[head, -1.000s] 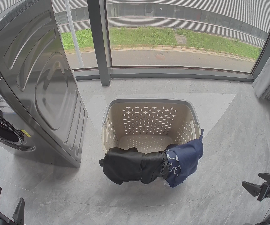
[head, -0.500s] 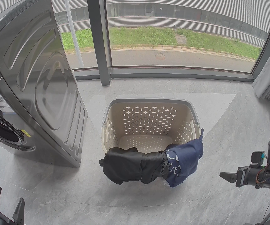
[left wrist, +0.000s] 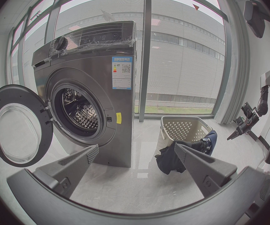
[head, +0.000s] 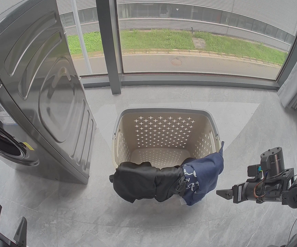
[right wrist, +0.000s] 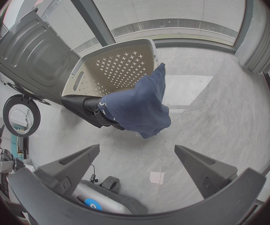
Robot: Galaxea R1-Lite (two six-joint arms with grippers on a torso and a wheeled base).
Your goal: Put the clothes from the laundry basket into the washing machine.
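Right hand (head: 224, 193), pointing steeply down, fingers spread and empty, near navy garment (head: 203, 175) draped over laundry basket (head: 165, 112) rim; left hand (head: 8, 220) low, likewise spread.

No legible text: blue-and-white rectangular paper label (left wrist: 122, 72) with QR code (left wrist: 126, 68) on grey metal washing machine (left wrist: 122, 141) front; small yellow sticker (left wrist: 118, 117) below it; print unresolvable.
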